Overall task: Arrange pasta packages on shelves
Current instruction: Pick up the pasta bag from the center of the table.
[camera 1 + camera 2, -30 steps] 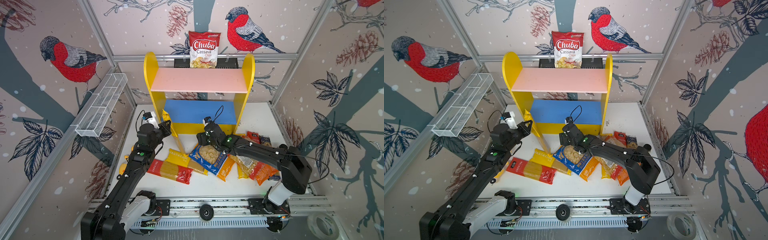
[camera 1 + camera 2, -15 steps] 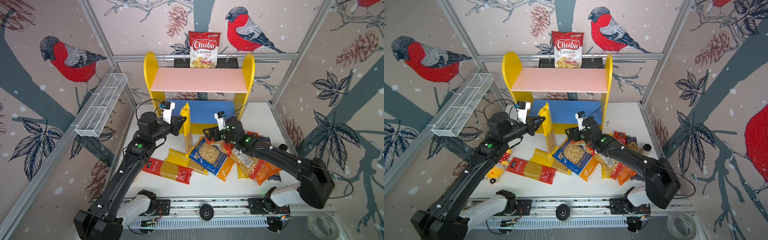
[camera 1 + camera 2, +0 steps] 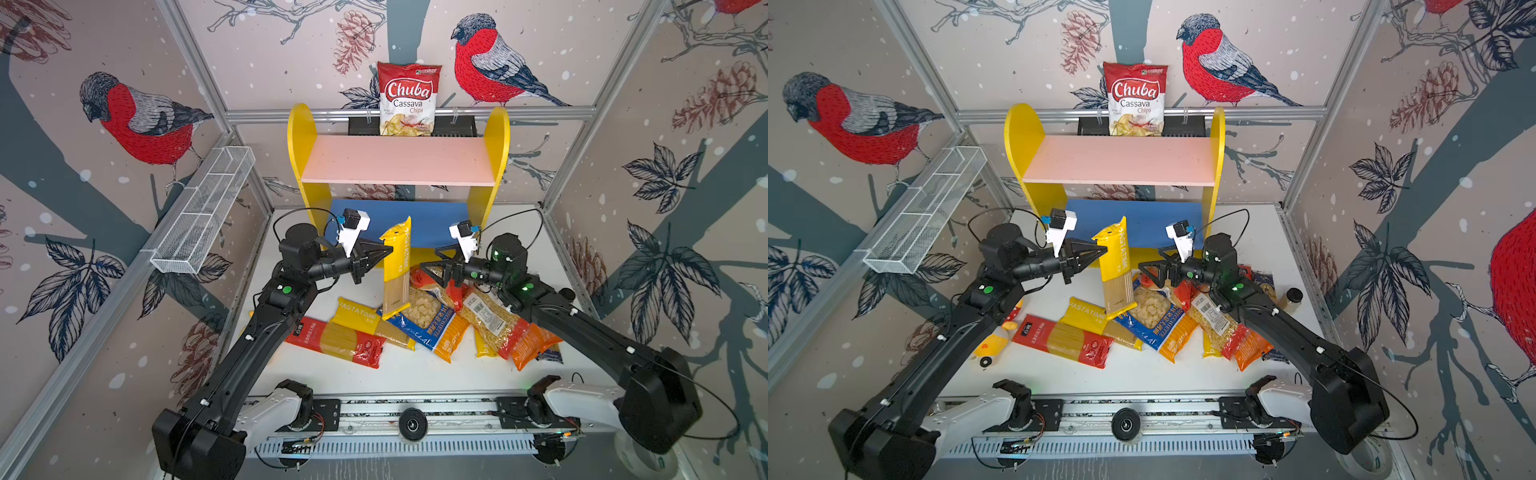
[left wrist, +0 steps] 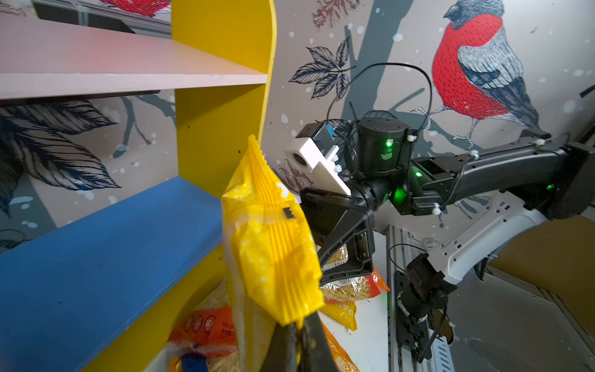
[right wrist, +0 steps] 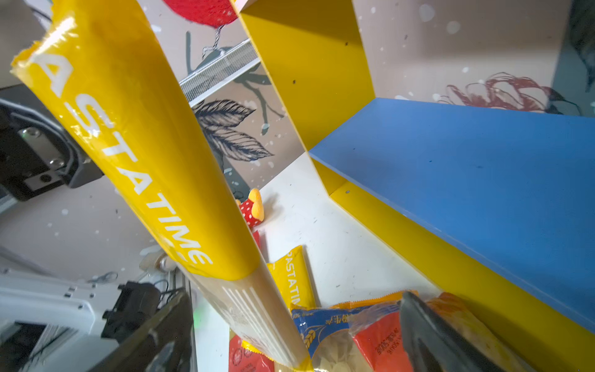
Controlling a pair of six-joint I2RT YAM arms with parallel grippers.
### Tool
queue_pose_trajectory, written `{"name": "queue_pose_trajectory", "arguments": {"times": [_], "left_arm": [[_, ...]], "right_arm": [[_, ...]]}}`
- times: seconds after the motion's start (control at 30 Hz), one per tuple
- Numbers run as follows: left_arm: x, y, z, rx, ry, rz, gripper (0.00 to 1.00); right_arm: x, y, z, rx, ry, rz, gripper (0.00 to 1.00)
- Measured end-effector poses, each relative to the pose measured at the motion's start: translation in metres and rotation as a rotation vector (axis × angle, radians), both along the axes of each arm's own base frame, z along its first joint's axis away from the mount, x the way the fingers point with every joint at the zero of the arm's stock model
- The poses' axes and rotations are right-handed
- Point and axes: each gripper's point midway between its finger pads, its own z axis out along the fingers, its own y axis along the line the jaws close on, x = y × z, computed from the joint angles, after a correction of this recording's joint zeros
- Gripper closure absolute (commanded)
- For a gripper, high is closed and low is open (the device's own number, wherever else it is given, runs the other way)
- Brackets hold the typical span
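PASTATIME pack (image 3: 397,266) hung upright, pinched by left gripper (image 3: 384,250), shelves (image 3: 399,160) bare, right gripper (image 3: 430,269) gaped beside, pasta pile (image 3: 436,320) below.

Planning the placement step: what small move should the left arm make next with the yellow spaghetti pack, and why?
Probably hold it out to the right gripper, to hand it over. The left gripper pinches the yellow PASTATIME pack by its top; it hangs upright before the bare board. The right gripper is open, apart.
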Motion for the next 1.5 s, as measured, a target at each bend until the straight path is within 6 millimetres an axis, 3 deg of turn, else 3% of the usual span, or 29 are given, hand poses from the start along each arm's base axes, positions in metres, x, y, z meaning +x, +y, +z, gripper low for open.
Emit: {"name": "queue_pose_trajectory", "arguments": {"times": [0.27, 0.57, 0.8, 1.17, 1.27, 1.33, 1.5], "left_arm": [[-0.009, -0.007, 0.0, -0.035, -0.036, -0.103, 1.0], [-0.008, -0.01, -0.005, -0.026, -0.05, -0.125, 1.0], [0.001, -0.011, -0.013, -0.012, -0.04, -0.1, 1.0], [0.007, -0.01, -0.014, -0.019, -0.034, -0.068, 1.0], [0.013, -0.008, -0.015, -0.028, -0.02, -0.033, 1.0], [0.015, -0.006, -0.014, -0.034, -0.019, -0.015, 0.93], [0.027, 0.018, -0.003, -0.102, 0.002, 0.07, 0.59]], "right_arm": [[-0.02, 0.018, 0.0, -0.008, -0.089, 0.151, 0.02], [-0.018, 0.037, -0.013, -0.027, -0.102, 0.229, 0.11], [-0.041, 0.046, -0.006, 0.01, -0.11, 0.347, 0.31], [-0.04, 0.045, -0.003, 0.03, -0.08, 0.351, 0.75], [-0.038, 0.044, -0.001, 0.038, -0.079, 0.346, 0.83], [-0.038, 0.044, 0.001, 0.044, -0.068, 0.342, 0.87], [-0.036, 0.04, 0.012, 0.057, -0.03, 0.3, 0.94]]}}
